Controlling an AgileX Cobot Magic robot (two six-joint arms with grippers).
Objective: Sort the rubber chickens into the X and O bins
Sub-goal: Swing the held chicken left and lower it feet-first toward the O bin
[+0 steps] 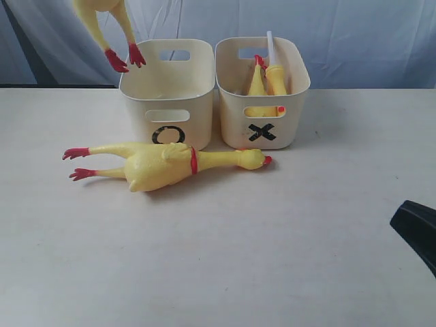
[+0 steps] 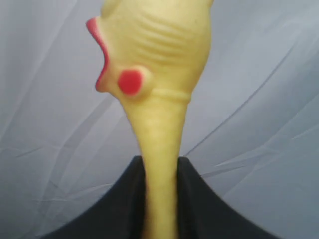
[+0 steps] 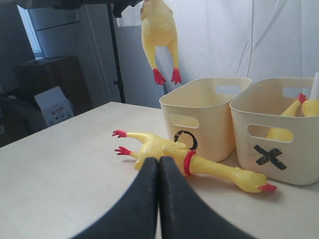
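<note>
My left claw [image 2: 159,172] is closed on the neck of the hanging chicken [image 1: 102,20]. In the left wrist view the black fingers [image 2: 119,204] press both sides of the neck and the head with the red beak sticks out past them. This chicken hangs in the air with its red feet down, near the far left corner of the O bin [image 1: 167,102]. The right wrist view shows the feet above the rim and apart from it. My right claw [image 3: 159,162] is shut with the 2 fingers touching each other, and it holds nothing. It is well above the table [image 1: 272,259] at the right edge of the exterior view, well apart from the bins. The second chicken [image 1: 160,165], a fat one, lies on its side on the table just in front of the O bin, its feet pointing left and its head reaching in front of the X bin [image 1: 238,116]. The 2 bins stand side by side, the O bin on the left. Inside the X bin I see 2 slim chickens [image 1: 257,85] leaning together. A white strip [image 1: 270,44] stands up behind them; I cannot tell what it is.
</note>
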